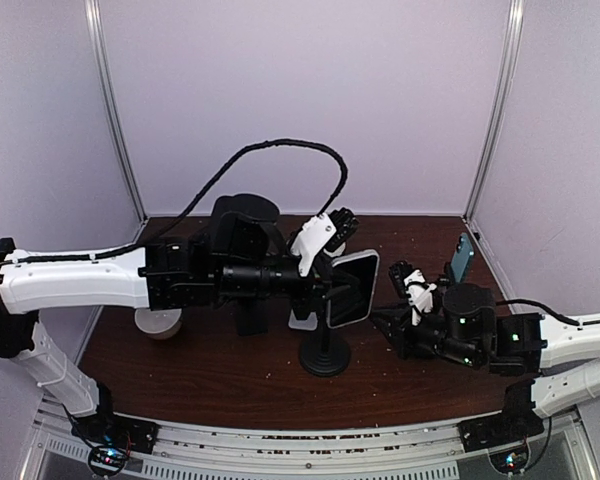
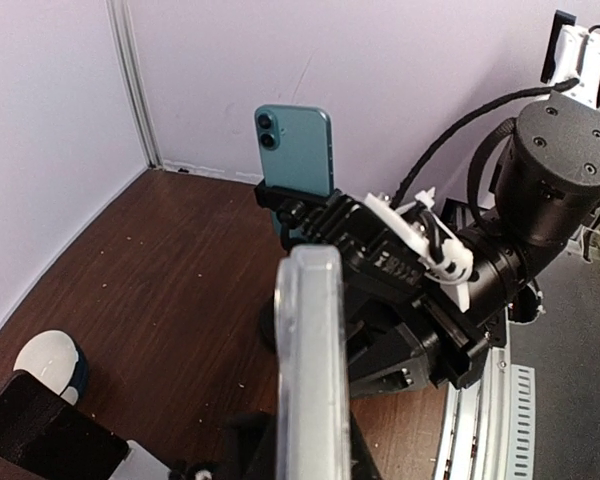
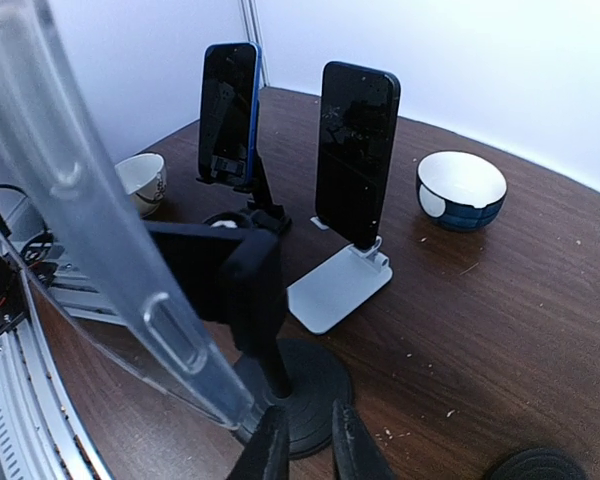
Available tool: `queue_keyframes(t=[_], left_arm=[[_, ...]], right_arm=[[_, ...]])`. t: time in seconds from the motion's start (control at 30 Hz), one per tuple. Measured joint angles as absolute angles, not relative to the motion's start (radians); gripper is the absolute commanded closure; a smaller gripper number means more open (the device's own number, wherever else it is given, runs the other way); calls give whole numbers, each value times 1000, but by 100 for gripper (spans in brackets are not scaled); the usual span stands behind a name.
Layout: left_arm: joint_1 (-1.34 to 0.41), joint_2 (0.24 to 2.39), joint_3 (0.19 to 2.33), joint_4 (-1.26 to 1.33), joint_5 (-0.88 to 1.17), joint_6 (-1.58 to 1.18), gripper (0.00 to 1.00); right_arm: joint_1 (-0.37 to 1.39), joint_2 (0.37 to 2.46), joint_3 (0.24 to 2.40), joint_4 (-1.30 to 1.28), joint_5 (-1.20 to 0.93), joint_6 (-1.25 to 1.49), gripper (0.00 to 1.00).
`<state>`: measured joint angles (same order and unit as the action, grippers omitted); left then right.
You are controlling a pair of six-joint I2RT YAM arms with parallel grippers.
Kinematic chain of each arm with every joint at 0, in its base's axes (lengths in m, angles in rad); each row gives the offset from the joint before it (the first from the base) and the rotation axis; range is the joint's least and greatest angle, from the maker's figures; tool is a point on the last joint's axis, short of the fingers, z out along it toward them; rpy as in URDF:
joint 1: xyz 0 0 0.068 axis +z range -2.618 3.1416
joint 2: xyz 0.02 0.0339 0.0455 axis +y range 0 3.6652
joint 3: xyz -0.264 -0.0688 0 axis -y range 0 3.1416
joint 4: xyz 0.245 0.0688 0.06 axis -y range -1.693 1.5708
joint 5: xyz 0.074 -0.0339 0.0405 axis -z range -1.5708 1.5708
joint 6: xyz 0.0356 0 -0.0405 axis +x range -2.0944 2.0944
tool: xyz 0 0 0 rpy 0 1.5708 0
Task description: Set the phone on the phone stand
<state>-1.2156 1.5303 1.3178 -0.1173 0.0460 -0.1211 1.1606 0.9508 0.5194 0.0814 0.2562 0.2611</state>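
The phone, in a clear case, is held upright in my left gripper, which is shut on it. It shows as a narrow strip in the left wrist view, edge-on, hiding the fingers. The black phone stand has a round base and a holder. In the right wrist view the tilted phone rests against the holder; I cannot tell whether it is seated. My right gripper hovers at the base's near rim. Its fingers are a narrow gap apart with nothing between them. It is also in the top view.
A white stand bears a black phone, and behind it a black stand bears a blue-edged phone. A white-and-blue bowl and a cup stand nearby. A teal phone stands on a stand at the back right.
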Motion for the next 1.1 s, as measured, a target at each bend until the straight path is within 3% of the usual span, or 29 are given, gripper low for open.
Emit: queue_keyframes(t=[0.23, 0.5, 0.57, 0.7, 0.83, 1.1], left_arm=[[-1149, 1483, 1298, -98, 138, -103, 100], [-1124, 1406, 1283, -72, 139, -117, 100], [-1124, 1402, 1273, -57, 143, -126, 100], [-1125, 1400, 1243, -47, 154, -146, 100], [-1125, 1401, 1233, -46, 163, -160, 100], [-1134, 1418, 1233, -5, 175, -190, 100]], right_arm=[[1169, 951, 531, 61, 185, 242, 51], [1177, 1029, 617, 65, 179, 200, 47], [1177, 1055, 635, 69, 186, 189, 50], [1178, 1079, 645, 71, 204, 174, 66], [1178, 1080, 645, 73, 217, 163, 66], [1178, 1094, 645, 77, 250, 165, 89]])
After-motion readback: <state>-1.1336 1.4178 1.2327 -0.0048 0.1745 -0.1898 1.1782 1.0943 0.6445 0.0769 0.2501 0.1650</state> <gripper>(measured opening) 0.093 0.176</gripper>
